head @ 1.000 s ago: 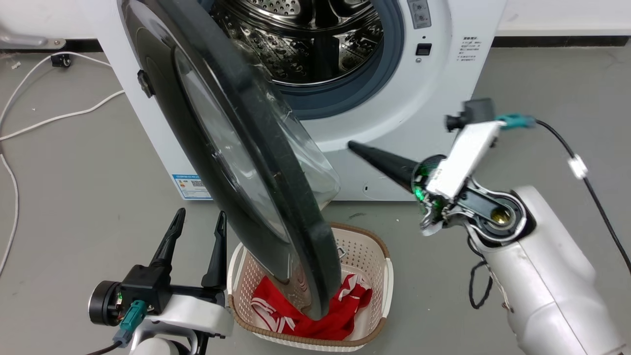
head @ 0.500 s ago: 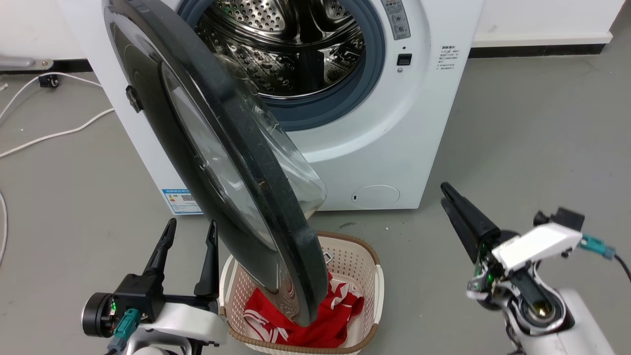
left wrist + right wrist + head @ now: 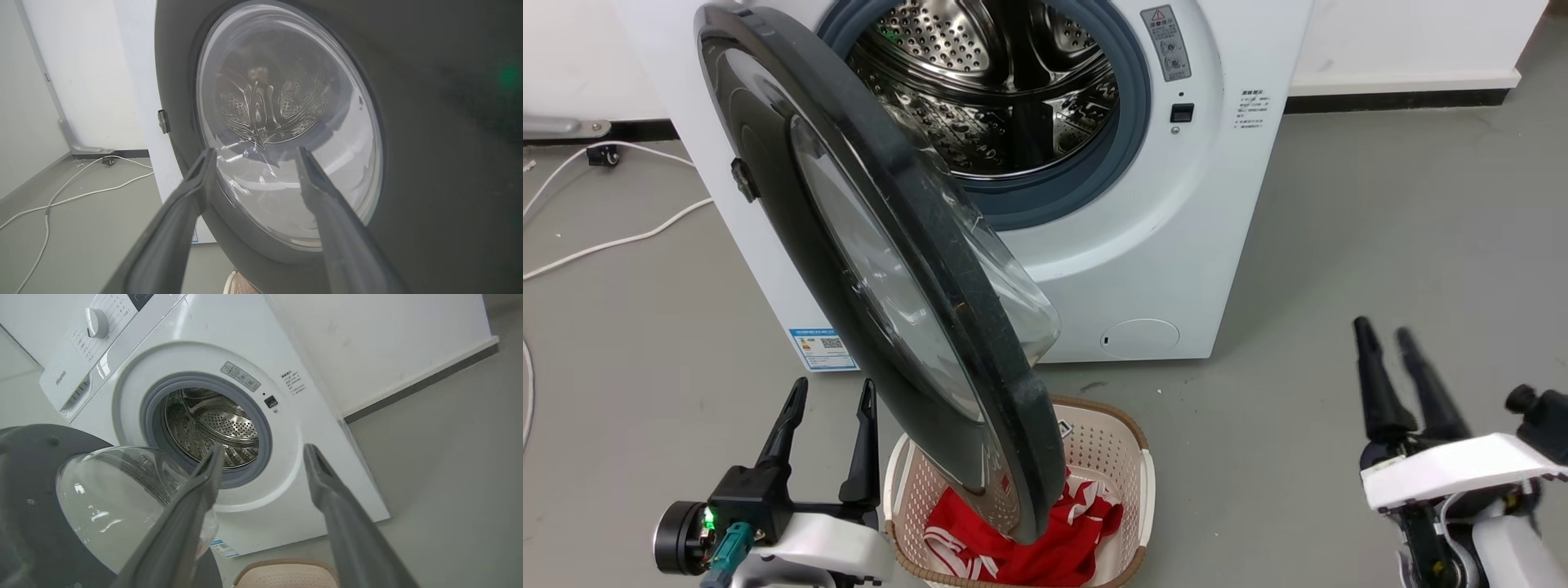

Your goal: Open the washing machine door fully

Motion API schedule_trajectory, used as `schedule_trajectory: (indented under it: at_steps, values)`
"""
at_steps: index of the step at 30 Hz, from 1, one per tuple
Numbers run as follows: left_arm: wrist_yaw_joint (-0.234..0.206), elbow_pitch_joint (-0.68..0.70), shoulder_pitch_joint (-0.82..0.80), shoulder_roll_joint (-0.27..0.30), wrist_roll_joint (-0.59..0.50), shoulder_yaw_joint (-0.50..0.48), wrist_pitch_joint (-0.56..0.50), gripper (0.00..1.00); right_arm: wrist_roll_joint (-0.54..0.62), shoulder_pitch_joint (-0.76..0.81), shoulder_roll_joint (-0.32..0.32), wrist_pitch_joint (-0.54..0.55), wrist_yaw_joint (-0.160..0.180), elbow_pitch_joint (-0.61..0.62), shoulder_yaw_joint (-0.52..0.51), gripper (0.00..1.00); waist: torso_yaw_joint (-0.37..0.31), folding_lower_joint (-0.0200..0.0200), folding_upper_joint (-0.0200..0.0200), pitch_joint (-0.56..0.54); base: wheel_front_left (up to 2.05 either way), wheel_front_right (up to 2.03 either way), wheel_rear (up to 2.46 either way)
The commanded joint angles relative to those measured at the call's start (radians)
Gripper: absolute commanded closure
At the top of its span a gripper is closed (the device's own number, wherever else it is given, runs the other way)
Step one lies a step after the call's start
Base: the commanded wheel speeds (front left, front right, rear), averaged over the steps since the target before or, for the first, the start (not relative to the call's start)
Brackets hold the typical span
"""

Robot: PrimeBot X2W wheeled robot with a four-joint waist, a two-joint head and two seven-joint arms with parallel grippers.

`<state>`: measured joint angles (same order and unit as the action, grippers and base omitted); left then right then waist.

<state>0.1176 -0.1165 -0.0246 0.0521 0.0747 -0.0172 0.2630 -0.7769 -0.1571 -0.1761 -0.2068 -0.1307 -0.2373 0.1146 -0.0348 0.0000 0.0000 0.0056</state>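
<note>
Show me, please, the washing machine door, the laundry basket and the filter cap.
washing machine door (image 3: 1025,433), head view, black rim.
laundry basket (image 3: 1107,445), head view, perforated inner wall.
filter cap (image 3: 1140,338), head view, cap centre.

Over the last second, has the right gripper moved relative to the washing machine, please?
Yes. The right gripper has pulled back rightward and down the head view, away from the round filter cap on the washing machine, and is now open.

Left end effector (image 3: 833,384) low at left, fingers spread wide, pointing up. Right end effector (image 3: 1382,328) low at right, fingers parted, tips leaning slightly left.
</note>
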Motion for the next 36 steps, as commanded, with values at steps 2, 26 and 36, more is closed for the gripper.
schedule_trajectory:
  at_steps: [2, 26, 36]
  values:
    - [-0.004, 0.003, 0.010, 0.000, 0.001, -0.006, 0.002, 0.00, 0.124, 0.022, 0.024, -0.020, 0.000, 0.027, -0.032, 0.00, 0.001, 0.0000, 0.0000, -0.001, 0.00, 0.00, 0.00]
    - [-0.003, 0.018, -0.003, 0.000, -0.016, -0.013, 0.002, 0.00, 0.777, 0.184, 0.127, -0.005, 0.000, 0.233, -0.143, 0.00, 0.007, 0.0000, 0.0000, 0.004, 0.00, 0.00, 0.00]
    - [-0.001, 0.022, -0.002, 0.000, -0.019, -0.014, 0.002, 0.00, 0.760, 0.179, 0.127, -0.011, 0.000, 0.220, -0.142, 0.00, 0.005, 0.0000, 0.0000, 0.007, 0.00, 0.00, 0.00]
